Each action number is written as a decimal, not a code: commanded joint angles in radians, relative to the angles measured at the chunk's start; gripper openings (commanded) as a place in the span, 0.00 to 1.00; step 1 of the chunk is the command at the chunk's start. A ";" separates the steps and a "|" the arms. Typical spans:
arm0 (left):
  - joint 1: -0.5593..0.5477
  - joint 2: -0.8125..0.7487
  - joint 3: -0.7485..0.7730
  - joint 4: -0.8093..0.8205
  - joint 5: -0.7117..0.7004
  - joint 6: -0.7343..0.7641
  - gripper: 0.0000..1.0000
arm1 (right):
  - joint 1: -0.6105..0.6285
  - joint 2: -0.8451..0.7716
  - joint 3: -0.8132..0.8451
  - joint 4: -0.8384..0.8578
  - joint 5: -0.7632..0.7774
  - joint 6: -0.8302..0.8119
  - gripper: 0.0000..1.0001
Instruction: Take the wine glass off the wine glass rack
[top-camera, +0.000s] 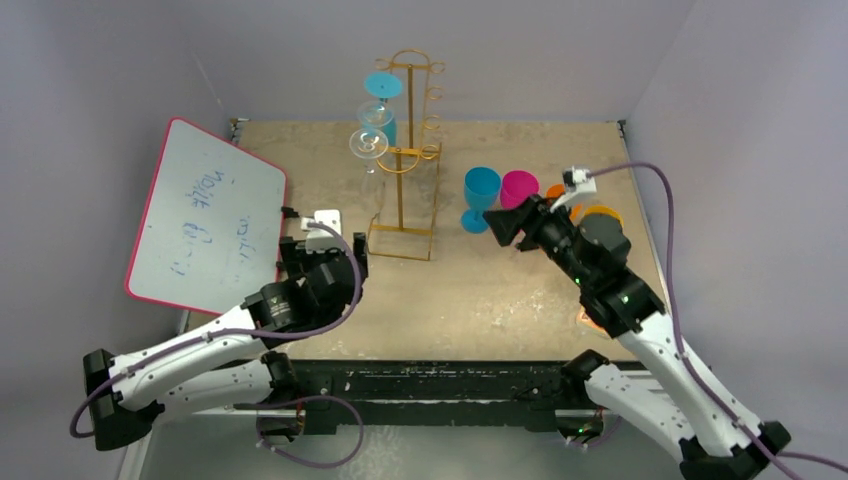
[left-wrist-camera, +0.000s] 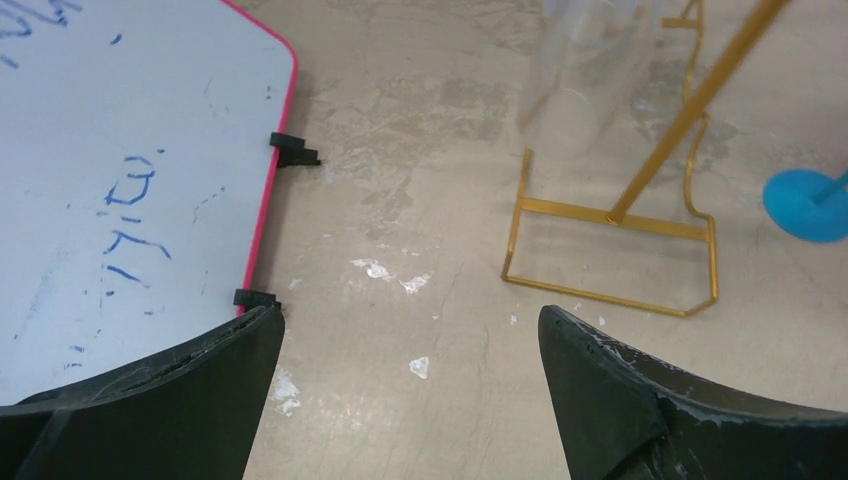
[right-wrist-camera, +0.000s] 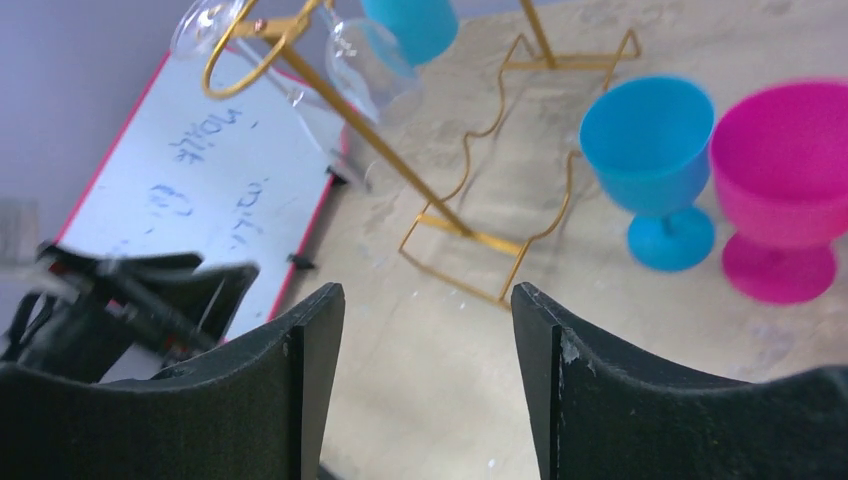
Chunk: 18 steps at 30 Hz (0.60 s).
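Note:
The gold wire wine glass rack (top-camera: 405, 160) stands at the back middle of the table. Clear wine glasses (top-camera: 368, 145) hang upside down on its left side, and a blue glass (top-camera: 383, 85) hangs higher up. My left gripper (top-camera: 322, 250) is open and empty, well above the table to the left of the rack's base (left-wrist-camera: 610, 250), with a clear glass (left-wrist-camera: 580, 70) hanging above and ahead. To the right of the rack, my right gripper (top-camera: 497, 226) is open and empty. Its own view shows the rack (right-wrist-camera: 480, 230) and a hanging clear glass (right-wrist-camera: 365, 70) ahead of the gripper (right-wrist-camera: 428, 300).
A blue goblet (top-camera: 480, 195) and a pink goblet (top-camera: 518, 188) stand upright right of the rack, close to my right gripper. Orange cups (top-camera: 600, 213) sit behind that arm. A red-edged whiteboard (top-camera: 205, 215) leans at the left, beside my left gripper.

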 joint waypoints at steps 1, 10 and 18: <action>0.191 -0.049 0.026 0.027 0.165 -0.129 1.00 | -0.004 -0.161 -0.145 0.107 -0.069 0.201 0.67; 0.968 0.146 0.279 -0.093 0.906 -0.024 1.00 | -0.004 -0.289 -0.161 -0.051 -0.046 0.279 0.71; 1.016 0.195 0.566 -0.241 0.925 -0.083 1.00 | -0.004 -0.338 -0.141 -0.115 -0.024 0.302 0.72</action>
